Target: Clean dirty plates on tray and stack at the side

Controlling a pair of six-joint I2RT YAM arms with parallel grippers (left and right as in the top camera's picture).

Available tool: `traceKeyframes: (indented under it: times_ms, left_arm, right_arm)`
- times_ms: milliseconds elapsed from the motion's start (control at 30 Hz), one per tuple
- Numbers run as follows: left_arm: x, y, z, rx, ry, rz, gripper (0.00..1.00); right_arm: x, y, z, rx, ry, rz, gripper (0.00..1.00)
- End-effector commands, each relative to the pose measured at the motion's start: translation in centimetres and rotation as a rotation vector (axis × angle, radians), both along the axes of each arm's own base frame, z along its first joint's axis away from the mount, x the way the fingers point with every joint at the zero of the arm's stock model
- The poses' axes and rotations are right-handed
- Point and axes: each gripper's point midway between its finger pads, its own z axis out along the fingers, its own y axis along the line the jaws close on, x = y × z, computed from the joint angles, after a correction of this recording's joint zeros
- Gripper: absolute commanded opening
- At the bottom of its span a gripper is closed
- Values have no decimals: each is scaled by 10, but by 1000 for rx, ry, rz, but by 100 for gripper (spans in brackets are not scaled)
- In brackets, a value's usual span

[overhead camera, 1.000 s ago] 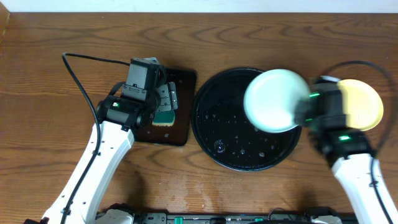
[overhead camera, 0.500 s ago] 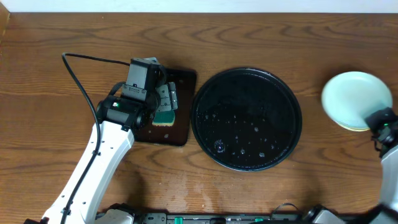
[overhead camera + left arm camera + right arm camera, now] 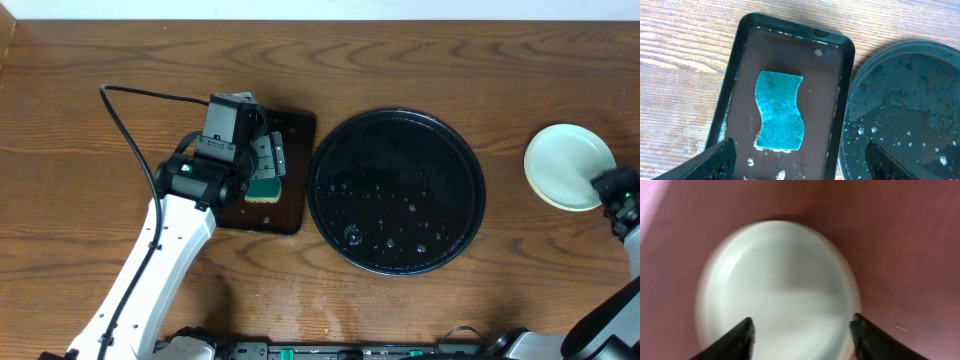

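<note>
The round black tray [image 3: 397,116] sits mid-table, and only water droplets show on it; its edge also appears in the left wrist view [image 3: 920,90]. A pale mint-white plate [image 3: 568,165] lies on the yellow plate at the far right, blurred in the right wrist view [image 3: 777,280]. My right gripper [image 3: 612,187] hovers at that plate's near-right edge, and its black fingers [image 3: 740,337] stand apart above the plate with nothing held. My left gripper [image 3: 265,160] is open [image 3: 802,162] over a teal sponge [image 3: 780,111].
The sponge [image 3: 266,186] rests in a small rectangular dark tray [image 3: 295,205] left of the round tray, its wet floor and rim [image 3: 840,75] well below my left fingers. A black cable [image 3: 125,110] loops across the wood at the left.
My right arm carried the mint-white plate from above the round tray to the far right, over the yellow plate, and its jaws have opened off it. The left arm has not moved.
</note>
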Motion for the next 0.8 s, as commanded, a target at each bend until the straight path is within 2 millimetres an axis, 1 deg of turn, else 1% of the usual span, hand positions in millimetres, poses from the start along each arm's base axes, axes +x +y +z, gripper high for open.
traceKeyframes:
  times_ms: [0, 67, 167, 200, 300, 333, 367, 400, 433, 500, 567, 633, 700, 767]
  left_arm:
    - [5, 0, 9, -3, -23, 2, 84]
    - [5, 0, 9, -4, -23, 2, 83]
    - [5, 0, 9, -3, -23, 2, 84]
    - [5, 0, 9, -4, -23, 2, 83]
    - [5, 0, 9, -3, -23, 2, 83]
    - [5, 0, 9, -3, -23, 2, 84]
    - [5, 0, 9, -3, -23, 2, 84]
    - [5, 0, 9, -4, -23, 2, 83]
    - [5, 0, 9, -4, -23, 2, 83]
    - [5, 0, 9, -4, -23, 2, 84]
    - [5, 0, 9, -4, -23, 2, 84]
    - [5, 0, 9, -4, -23, 2, 83]
    - [5, 0, 9, -4, -23, 2, 83]
    - [5, 0, 9, -4, -23, 2, 84]
  right_arm:
    - [31, 47, 57, 42, -229, 263, 64]
    - [37, 80, 87, 53, -306, 364, 66]
    - [33, 136, 120, 59, -353, 506, 67]
    - [28, 165, 134, 33, -367, 588, 68]
    - [9, 223, 162, -29, -410, 767, 70]
    - [0, 243, 172, -42, -431, 823, 73]
    - [-8, 259, 180, -49, -451, 867, 80]
    - [-27, 289, 197, -63, -498, 954, 99]
    - [-36, 303, 204, -69, -522, 998, 99]
    - [-56, 323, 214, -67, -553, 1064, 99]
    - [-75, 337, 217, -42, -562, 1117, 99]
    - [-88, 344, 219, -38, -569, 1144, 99]
    - [-96, 347, 220, -36, -571, 1157, 99]
    - [-101, 344, 212, -68, -538, 1163, 99]
